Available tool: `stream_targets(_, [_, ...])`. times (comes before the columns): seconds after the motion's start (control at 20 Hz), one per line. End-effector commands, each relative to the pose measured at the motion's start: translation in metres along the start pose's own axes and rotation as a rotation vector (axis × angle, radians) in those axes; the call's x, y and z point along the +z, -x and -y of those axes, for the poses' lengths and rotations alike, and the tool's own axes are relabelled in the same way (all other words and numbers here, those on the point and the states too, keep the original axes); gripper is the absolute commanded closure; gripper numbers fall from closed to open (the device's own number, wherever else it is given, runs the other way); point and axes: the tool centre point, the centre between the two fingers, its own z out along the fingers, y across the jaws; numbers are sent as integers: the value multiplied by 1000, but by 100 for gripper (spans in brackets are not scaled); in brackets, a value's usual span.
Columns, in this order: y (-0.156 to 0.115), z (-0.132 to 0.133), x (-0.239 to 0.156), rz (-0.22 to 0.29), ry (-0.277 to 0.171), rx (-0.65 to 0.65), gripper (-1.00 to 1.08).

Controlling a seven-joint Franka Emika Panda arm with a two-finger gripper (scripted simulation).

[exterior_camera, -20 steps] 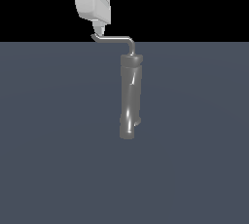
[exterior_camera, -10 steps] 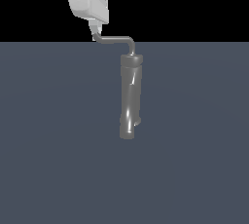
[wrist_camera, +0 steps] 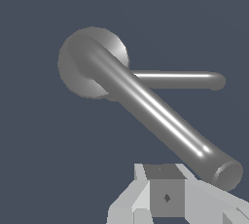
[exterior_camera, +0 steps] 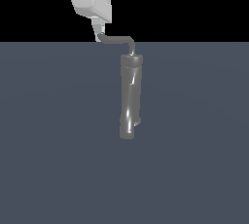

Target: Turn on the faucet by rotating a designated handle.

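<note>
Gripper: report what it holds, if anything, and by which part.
It cannot be told for sure. In the exterior view the gripper meets the free tip of the handle, away from the faucet, but neither view shows fingers closed around the rod.

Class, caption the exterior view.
White robot gripper meets the thin grey metal rod handle atop the thick glossy grey faucet tube.

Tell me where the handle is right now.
In the exterior view, the handle runs from the top of the faucet toward that view's left, its tip right at the gripper.
</note>
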Motion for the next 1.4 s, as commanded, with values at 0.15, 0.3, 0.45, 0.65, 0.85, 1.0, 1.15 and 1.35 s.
stream_targets(0.15, [-18,-17,0,-2,6,9,108])
stream_targets(0.3, [-24,-25,0,-2,6,9,108])
stream_targets(0.45, [-31,-34,0,-2,7,9,108])
stream_targets(0.65, [-29,-36,0,-2,4,0,108])
stream_targets(0.85, [-54,-39,0,-2,5,3,108])
stream_targets(1.0, [-72,-41,0,-2,6,4,108])
stream_targets(1.15, [-92,-43,0,-2,7,6,108])
stream_targets(1.35, [-117,-46,-1,-2,8,8,108])
